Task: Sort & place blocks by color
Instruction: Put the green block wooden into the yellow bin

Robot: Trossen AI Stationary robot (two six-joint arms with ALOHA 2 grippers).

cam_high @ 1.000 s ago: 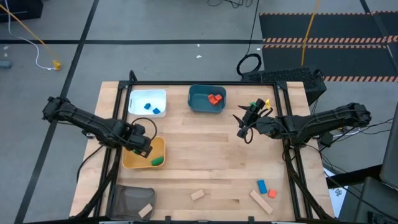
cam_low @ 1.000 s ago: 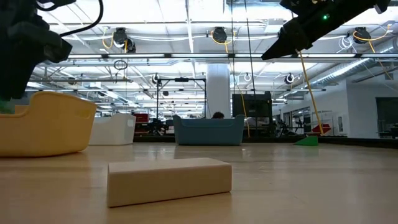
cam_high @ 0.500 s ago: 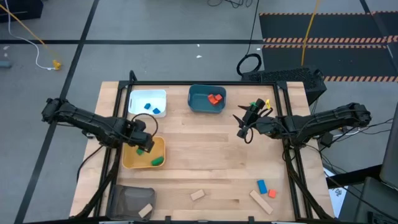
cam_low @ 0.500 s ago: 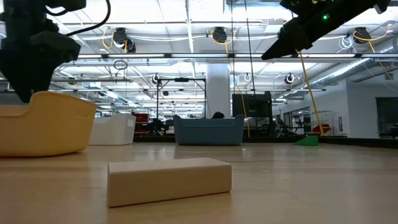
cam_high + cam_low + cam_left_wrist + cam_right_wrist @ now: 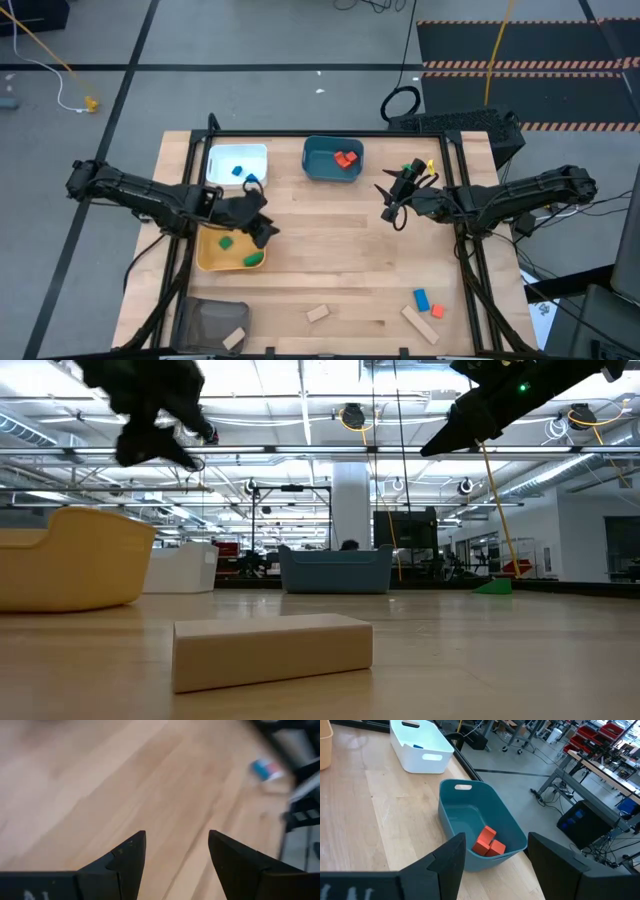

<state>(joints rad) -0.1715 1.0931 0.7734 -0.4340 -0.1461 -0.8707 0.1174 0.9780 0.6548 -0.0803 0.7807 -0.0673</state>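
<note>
Nearest on my surface (image 5: 330, 255) lie a tan block (image 5: 271, 647), a blue block (image 5: 420, 298) and a mesh basket (image 5: 205, 322). My left tool (image 5: 262, 226) gapes, holding nothing; it has swung off the yellow tray (image 5: 205, 260), where a second green block (image 5: 226, 241) now lies. My right tool (image 5: 394, 204) hangs parted, empty. Farther, red blocks (image 5: 487, 841) fill the teal tray (image 5: 451, 817). No readable writing.

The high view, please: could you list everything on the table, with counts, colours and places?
White tray: one, far left; two blue blocks inside.
Teal tray: one, far middle; red blocks inside.
Yellow tray: one, left; two green blocks inside.
Mesh basket: one, dark, near left; tan block inside.
Loose blocks: tan near middle; blue, orange, long tan near right; green far right.
Left gripper: open, empty, beside the yellow tray.
Right gripper: open, empty, right of centre.
</note>
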